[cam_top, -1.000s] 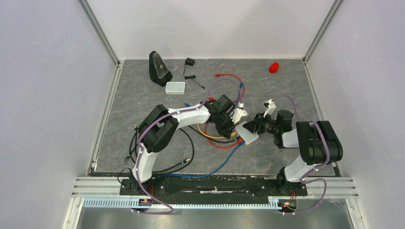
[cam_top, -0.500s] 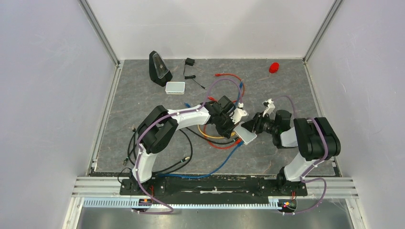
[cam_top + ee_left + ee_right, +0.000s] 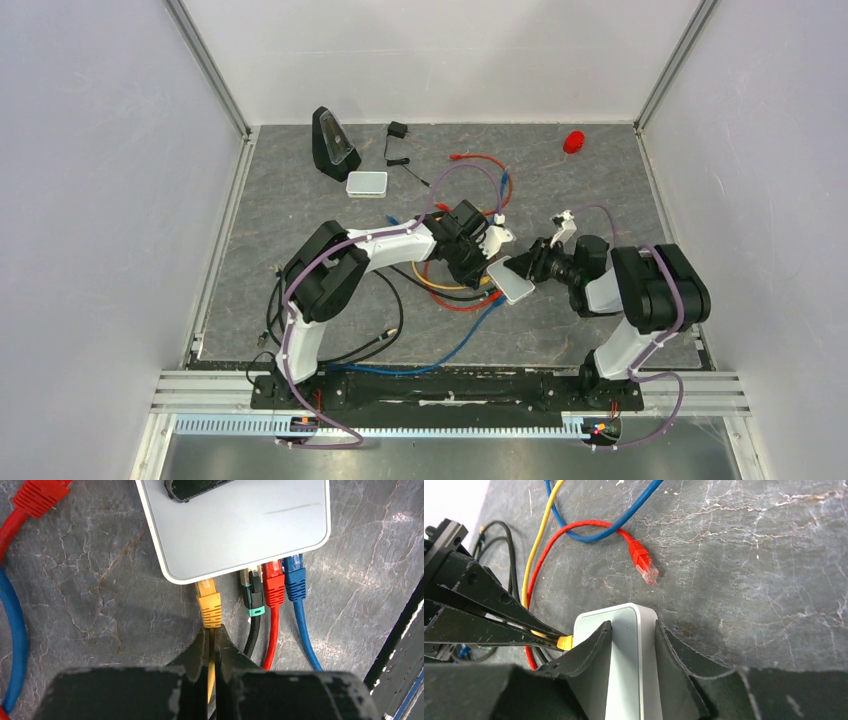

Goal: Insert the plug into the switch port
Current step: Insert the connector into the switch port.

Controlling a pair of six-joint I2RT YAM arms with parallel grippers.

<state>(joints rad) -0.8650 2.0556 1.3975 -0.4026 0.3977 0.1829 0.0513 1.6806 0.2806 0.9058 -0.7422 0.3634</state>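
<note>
On the left we see the left gripper (image 3: 212, 632) pinching the yellow cable (image 3: 212, 667) just behind its yellow plug (image 3: 210, 605), whose tip meets the switch port (image 3: 204, 583) beside the black plug (image 3: 254, 595), red plug (image 3: 273, 585) and blue plug (image 3: 295, 580); rightward, the right gripper (image 3: 632, 626) clamps the switch box (image 3: 631, 680) by its sides

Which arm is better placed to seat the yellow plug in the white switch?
Left. The left end effector is shut on the yellow cable just behind the yellow plug, which points into the switch edge. The right end effector is clamped on the switch, steadying it.
</note>
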